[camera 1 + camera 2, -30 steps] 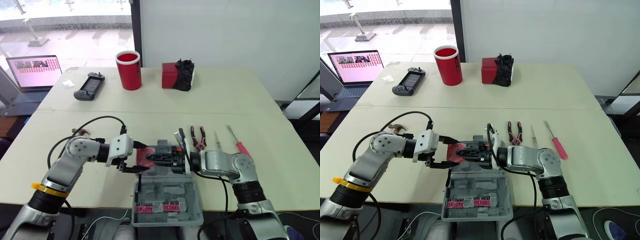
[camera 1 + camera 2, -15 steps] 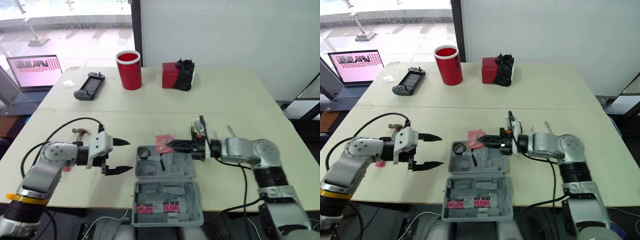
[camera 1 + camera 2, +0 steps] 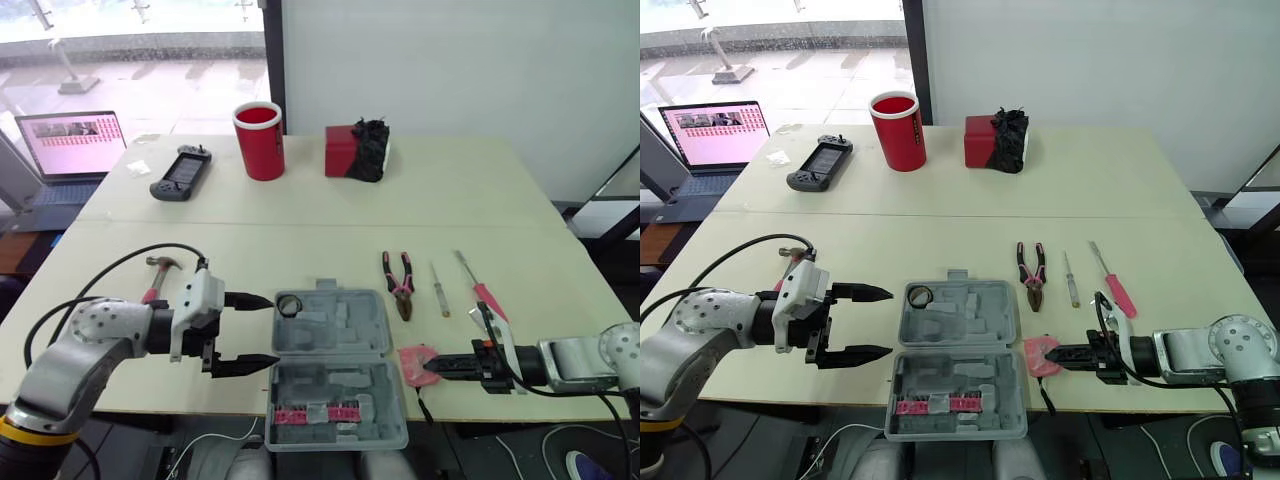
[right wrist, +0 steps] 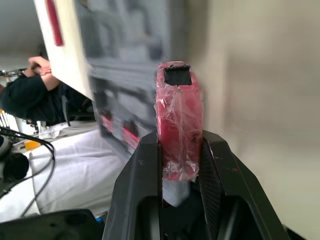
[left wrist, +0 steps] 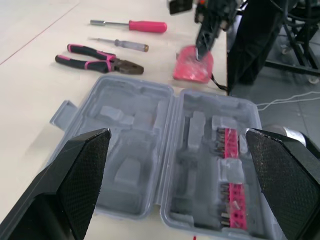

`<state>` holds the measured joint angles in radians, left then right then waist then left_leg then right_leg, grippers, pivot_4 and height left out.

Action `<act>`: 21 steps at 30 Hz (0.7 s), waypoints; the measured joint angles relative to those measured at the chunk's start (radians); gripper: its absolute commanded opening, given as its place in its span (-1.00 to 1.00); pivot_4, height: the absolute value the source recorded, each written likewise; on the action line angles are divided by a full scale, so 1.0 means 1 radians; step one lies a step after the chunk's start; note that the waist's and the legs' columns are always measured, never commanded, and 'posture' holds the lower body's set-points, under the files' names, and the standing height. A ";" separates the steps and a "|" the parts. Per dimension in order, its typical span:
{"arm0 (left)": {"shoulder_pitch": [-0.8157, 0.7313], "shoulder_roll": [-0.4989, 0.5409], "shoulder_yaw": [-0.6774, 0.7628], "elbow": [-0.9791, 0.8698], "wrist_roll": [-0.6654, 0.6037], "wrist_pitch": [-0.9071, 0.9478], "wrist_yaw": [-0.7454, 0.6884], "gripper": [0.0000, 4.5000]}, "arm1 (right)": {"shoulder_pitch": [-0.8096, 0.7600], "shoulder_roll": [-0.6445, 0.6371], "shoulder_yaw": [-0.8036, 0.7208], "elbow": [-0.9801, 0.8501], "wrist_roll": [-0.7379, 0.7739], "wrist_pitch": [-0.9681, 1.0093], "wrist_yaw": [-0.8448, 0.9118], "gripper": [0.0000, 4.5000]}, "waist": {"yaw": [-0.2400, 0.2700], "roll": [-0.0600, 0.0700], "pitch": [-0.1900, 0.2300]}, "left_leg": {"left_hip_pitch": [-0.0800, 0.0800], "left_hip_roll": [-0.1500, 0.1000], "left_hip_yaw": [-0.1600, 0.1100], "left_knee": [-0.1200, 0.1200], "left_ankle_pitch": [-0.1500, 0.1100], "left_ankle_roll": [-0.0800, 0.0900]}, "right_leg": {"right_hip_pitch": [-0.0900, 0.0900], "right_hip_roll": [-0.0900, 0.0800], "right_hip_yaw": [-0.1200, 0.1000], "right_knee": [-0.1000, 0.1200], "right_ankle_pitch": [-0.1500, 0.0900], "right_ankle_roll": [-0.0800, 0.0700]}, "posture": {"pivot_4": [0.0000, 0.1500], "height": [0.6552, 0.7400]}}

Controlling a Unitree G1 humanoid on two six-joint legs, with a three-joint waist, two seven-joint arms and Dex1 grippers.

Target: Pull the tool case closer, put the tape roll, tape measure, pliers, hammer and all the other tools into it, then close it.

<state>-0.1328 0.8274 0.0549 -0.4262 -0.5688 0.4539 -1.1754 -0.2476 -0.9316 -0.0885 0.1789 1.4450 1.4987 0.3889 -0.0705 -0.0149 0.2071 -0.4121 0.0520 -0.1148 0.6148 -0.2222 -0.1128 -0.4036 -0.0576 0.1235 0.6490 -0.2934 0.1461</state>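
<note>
Two grey halves of the tool case [image 3: 345, 325] lie open and flat at the lower centre of the frame, the near half reaching the table's [image 3: 300, 240] front edge. A row of pink bits [image 3: 310, 415] sits in that near half. In the far half's upper-left corner lies the tape roll [image 3: 290, 303], a small dark ring.

Just right of the case, near the table's front edge, the right gripper [image 3: 432, 368] comes in from the lower right and clamps the pink tape measure [image 3: 416, 362] between its fingers (the right wrist view has it pinched tight, the case blurred beyond). Whether the tape measure rests on the table I cannot tell.

Left of the case, the left gripper [image 3: 275, 328] points toward it with its jaws spread wide and nothing between them, one tip level with the far half and the other level with the hinge.

Above and to the right of the case lie the pliers [image 3: 398, 283] with pink and black handles, then a slim screwdriver [image 3: 438, 290], then a pink-handled screwdriver [image 3: 480, 285], side by side and apart from each other. The hammer [image 3: 158, 265] lies at the left, partly hidden by the left arm.

Along the top of the frame stand a red cup [image 3: 258, 140], a red box [image 3: 345, 150] with something black against it, a handheld console [image 3: 180, 172] and, at the upper left, a laptop [image 3: 65, 145].
</note>
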 measured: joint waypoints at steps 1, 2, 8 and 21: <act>-0.025 -0.004 -0.019 0.002 0.002 0.000 -0.001 1.00 | 0.018 0.006 -0.006 -0.004 -0.058 -0.038 0.044 -0.80 | 0.002 -0.001 0.000 | 0.000 0.000 0.000 -0.001 0.000 0.000 | 0.000 0.001 0.000 0.000 0.000 0.000 | 1.00 1.00; -0.037 -0.005 -0.033 0.002 0.003 -0.001 -0.002 1.00 | 0.031 0.017 -0.005 -0.002 -0.092 -0.063 0.059 -0.58 | 0.004 -0.001 0.000 | 0.000 0.000 0.000 -0.001 0.000 0.000 | 0.000 0.000 0.000 0.000 0.000 0.001 | 1.00 1.00; -0.093 -0.014 -0.087 0.047 0.016 -0.006 -0.024 1.00 | 0.116 0.004 -0.021 -0.015 -0.225 -0.121 0.208 0.72 | 0.010 0.000 0.000 | 0.000 0.000 0.000 -0.001 0.000 0.000 | 0.001 0.000 0.000 -0.001 0.000 0.001 | 1.00 1.00; -0.122 -0.040 -0.147 0.094 0.037 -0.014 -0.063 1.00 | 0.346 -0.114 -0.103 -0.336 -0.785 -0.979 0.671 0.97 | 0.010 -0.001 0.000 | 0.001 0.000 0.000 -0.001 0.000 0.000 | 0.002 0.000 0.000 -0.001 -0.001 0.007 | 1.00 1.00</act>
<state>-0.2547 0.7877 -0.0921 -0.3323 -0.5321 0.4398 -1.2383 0.0984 -1.0458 -0.1913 -0.1574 0.6600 0.5193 1.0600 -0.0607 -0.0155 0.2070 -0.4111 0.0521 -0.1147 0.6137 -0.2222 -0.1131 -0.4021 -0.0572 0.1233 0.6479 -0.2944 0.1532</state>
